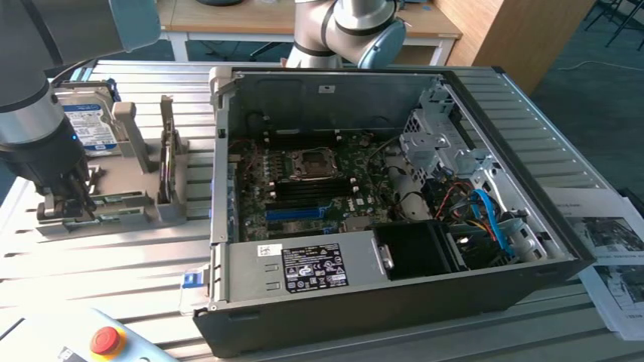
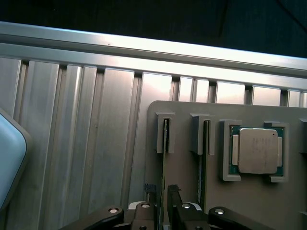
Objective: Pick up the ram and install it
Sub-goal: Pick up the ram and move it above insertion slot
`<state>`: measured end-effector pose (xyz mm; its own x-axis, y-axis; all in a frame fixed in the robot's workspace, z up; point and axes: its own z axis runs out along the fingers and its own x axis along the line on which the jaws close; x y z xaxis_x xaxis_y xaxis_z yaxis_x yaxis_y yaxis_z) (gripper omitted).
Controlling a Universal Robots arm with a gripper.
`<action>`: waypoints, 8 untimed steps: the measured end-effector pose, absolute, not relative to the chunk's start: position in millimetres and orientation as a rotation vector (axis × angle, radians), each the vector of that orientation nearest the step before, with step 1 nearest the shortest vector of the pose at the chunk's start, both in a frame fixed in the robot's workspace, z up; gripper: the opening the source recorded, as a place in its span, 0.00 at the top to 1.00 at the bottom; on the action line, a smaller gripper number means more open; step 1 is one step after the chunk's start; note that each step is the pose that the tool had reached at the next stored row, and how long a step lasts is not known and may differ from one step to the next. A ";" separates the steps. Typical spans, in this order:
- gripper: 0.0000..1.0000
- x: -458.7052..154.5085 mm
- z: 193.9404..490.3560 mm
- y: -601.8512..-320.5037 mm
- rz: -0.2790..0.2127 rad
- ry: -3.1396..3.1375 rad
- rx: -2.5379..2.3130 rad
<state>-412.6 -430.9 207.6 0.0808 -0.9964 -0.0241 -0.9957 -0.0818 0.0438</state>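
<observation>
Two rams stand on edge in slots of a grey holder (image 2: 187, 120). One ram (image 2: 164, 158) runs as a thin green strip straight between my fingertips; the other ram (image 2: 204, 158) stands in the parallel slot beside it. My gripper (image 2: 162, 191) straddles the end of the first ram, open, with a slim gap on each side of the board. In the exterior view my gripper (image 1: 66, 205) is lowered onto the holder (image 1: 151, 207) at that view's left, over the green ram (image 1: 113, 199). The open computer case (image 1: 332, 309) shows the motherboard's memory slots (image 1: 299, 194).
A processor chip (image 2: 257, 150) sits in a pocket of the holder beside the rams. A hard drive (image 1: 89, 127) stands behind the holder. A red button box (image 1: 105, 341) lies at the front. Papers (image 1: 608, 249) lie on the ribbed metal table (image 1: 121, 256) at the exterior view's right.
</observation>
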 end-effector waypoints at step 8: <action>0.76 -412.6 206.4 -430.9 -0.074 -2.118 2.298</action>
